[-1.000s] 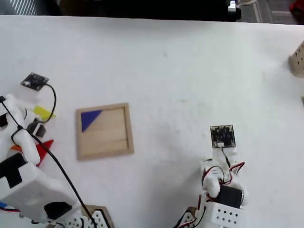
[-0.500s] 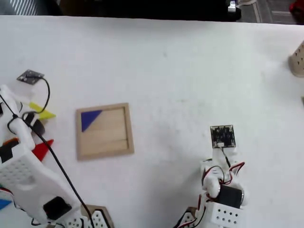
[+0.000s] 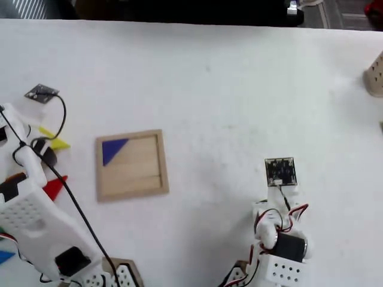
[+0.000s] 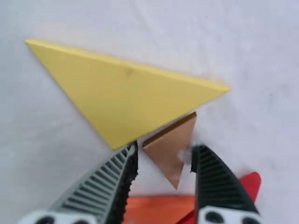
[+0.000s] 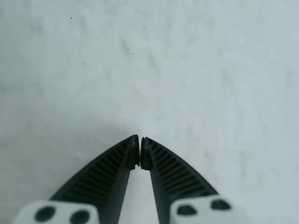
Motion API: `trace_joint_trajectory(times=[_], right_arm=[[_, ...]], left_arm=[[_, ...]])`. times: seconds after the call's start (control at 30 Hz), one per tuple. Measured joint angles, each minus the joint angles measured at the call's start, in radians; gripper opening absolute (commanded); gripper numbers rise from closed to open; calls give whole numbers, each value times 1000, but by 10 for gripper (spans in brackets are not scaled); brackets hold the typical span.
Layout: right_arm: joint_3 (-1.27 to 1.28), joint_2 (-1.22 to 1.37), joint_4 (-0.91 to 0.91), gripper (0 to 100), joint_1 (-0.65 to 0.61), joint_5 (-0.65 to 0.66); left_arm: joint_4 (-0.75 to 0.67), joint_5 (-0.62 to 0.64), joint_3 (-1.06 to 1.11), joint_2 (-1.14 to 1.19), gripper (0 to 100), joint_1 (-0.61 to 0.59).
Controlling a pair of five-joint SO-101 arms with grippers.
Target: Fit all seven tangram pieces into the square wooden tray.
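The square wooden tray [image 3: 134, 185] lies left of the table's middle with a blue triangle [image 3: 112, 149] in its far left corner. To its left, my left gripper [image 4: 163, 156] stands open low over the table, its fingers on either side of a small brown triangle [image 4: 170, 147]. That triangle lies against a short edge of a large yellow triangle [image 4: 121, 100]. An orange piece [image 4: 159, 210] and a red piece [image 4: 250, 184] lie close behind the fingers. My right gripper [image 5: 140, 151] is shut on nothing above bare table, near the front right.
In the high view the yellow triangle [image 3: 55, 142], the red piece [image 3: 54, 187] and the orange piece [image 3: 13, 178] cluster left of the tray, partly under the left arm [image 3: 33, 221]. A blue piece [image 3: 5, 256] peeks out at the left edge. A beige holder with holes in it stands far right.
The left arm has moved only a little. The right arm has stayed still.
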Motion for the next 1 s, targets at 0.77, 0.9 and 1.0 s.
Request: trace_joint_trajectory(times=[0.77, 0.9, 1.0], right_arm=[[0, 0, 0, 17, 0, 0], [0, 0, 0, 17, 0, 0], [0, 0, 0, 17, 0, 0]], left_arm=[[9, 0, 41, -9, 31, 48], [68, 0, 31, -6, 31, 55], [103, 0, 31, -6, 31, 55]])
